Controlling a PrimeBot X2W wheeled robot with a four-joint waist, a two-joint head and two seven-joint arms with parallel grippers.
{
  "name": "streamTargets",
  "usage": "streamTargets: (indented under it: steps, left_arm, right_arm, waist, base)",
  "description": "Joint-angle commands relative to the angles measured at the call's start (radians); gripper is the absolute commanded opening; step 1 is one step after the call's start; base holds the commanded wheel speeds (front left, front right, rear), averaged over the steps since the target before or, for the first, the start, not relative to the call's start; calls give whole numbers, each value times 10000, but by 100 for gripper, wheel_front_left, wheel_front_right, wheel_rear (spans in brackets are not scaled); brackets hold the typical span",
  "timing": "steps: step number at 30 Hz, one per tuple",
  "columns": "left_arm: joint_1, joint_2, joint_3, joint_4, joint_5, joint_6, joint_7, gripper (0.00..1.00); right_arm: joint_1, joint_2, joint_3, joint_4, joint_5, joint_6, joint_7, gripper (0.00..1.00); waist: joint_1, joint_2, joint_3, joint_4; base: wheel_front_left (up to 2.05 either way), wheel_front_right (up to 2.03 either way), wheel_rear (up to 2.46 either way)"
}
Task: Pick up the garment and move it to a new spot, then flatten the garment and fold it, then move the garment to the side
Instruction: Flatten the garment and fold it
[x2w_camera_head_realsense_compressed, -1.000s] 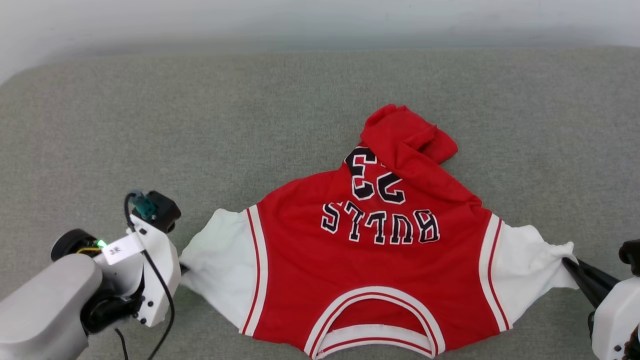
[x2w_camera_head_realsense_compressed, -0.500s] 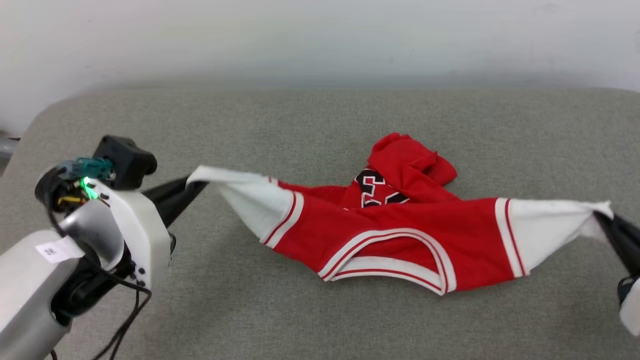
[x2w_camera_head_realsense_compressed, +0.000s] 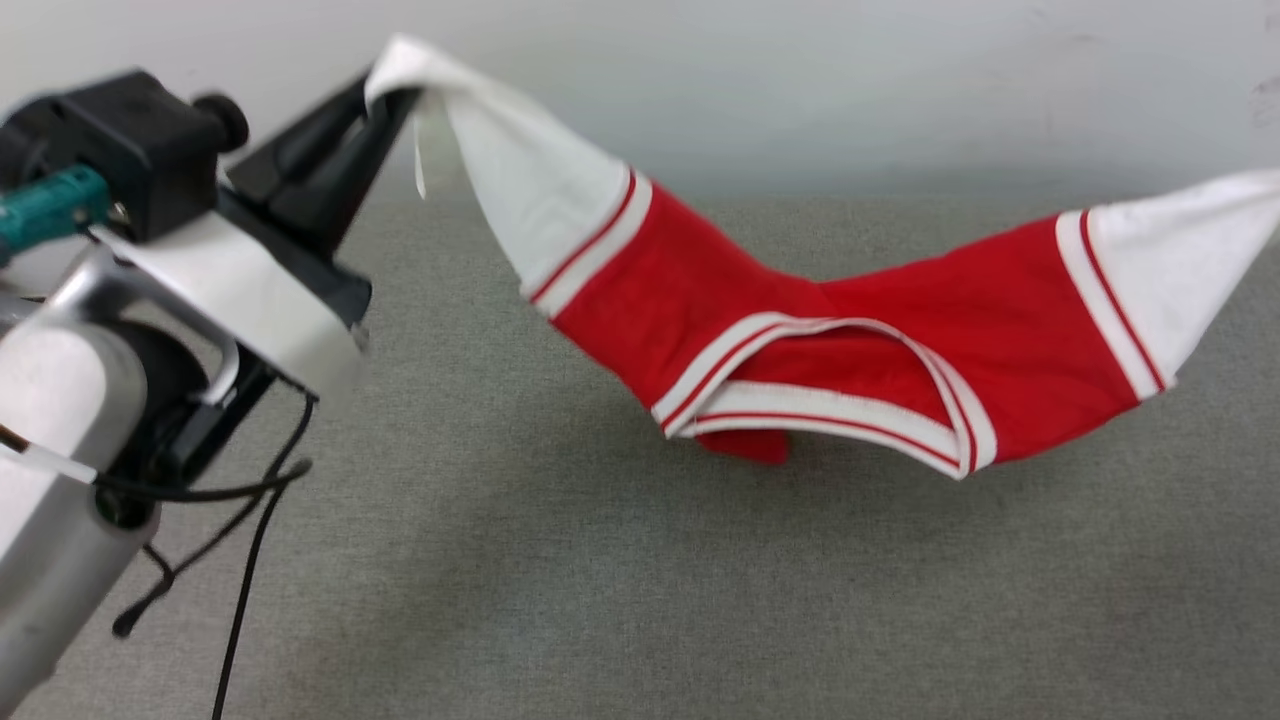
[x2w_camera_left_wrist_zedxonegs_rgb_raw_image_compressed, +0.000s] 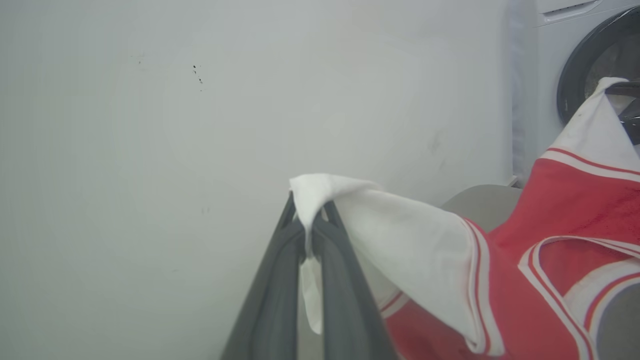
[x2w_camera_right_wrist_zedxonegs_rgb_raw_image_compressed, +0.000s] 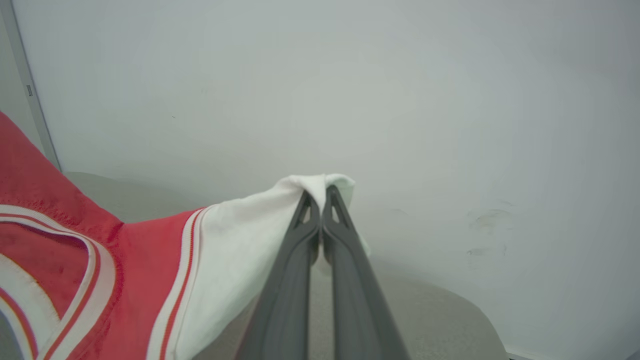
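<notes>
The garment (x2w_camera_head_realsense_compressed: 880, 320), a red jersey with white sleeves and striped trim, hangs stretched in the air above the grey table (x2w_camera_head_realsense_compressed: 600, 580). Its collar opening sags at the middle, and the lowest red fold is at or just over the table. My left gripper (x2w_camera_head_realsense_compressed: 392, 92) is raised at the upper left, shut on the tip of one white sleeve. The left wrist view shows that gripper (x2w_camera_left_wrist_zedxonegs_rgb_raw_image_compressed: 310, 210) pinching the garment (x2w_camera_left_wrist_zedxonegs_rgb_raw_image_compressed: 575, 215). My right gripper (x2w_camera_right_wrist_zedxonegs_rgb_raw_image_compressed: 320, 192) is shut on the other white sleeve of the garment (x2w_camera_right_wrist_zedxonegs_rgb_raw_image_compressed: 50, 200), which runs off the right edge of the head view.
A pale wall (x2w_camera_head_realsense_compressed: 850, 90) stands right behind the table. A white washing machine (x2w_camera_left_wrist_zedxonegs_rgb_raw_image_compressed: 550, 60) with a dark round door is beyond the table's end in the left wrist view. Black cables (x2w_camera_head_realsense_compressed: 250, 520) dangle from my left arm.
Both grippers have risen with the sleeves, lifting the garment off the table and pulling it taut. The lettering and number have gone out of sight. The head camera has tilted up.
</notes>
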Motion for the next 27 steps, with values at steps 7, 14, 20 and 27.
streamTargets:
  steps: [7, 14, 20, 27]
  left_arm:
    - [-1795, -896, 492, 479, 340, 221, -450, 0]
    - [-3935, -1963, 765, 1699, 756, 263, -920, 0]
    - [-6021, -2718, 920, 3392, 1048, -21, -1309, 0]
    - [-8492, -3183, 1154, 5317, 1564, -272, -1907, 0]
  right_arm:
    - [-2392, -307, 322, 452, -38, -15, -55, 0]
    - [-5547, -258, 1113, 1871, -217, -15, -271, 0]
    - [-8455, -57, 1830, 3365, -579, -15, -716, 0]
    - [-11857, 244, 2414, 5439, -1232, -15, -1460, 0]
  waist:
    - [0, 0, 831, -89]
    - [0, 0, 2330, -170]
    - [0, 0, 3623, -225]
    - [0, 0, 4714, -354]
  base:
    - [0, 0, 0]
    - [0, 0, 0]
    - [0, 0, 0]
    - [0, 0, 0]
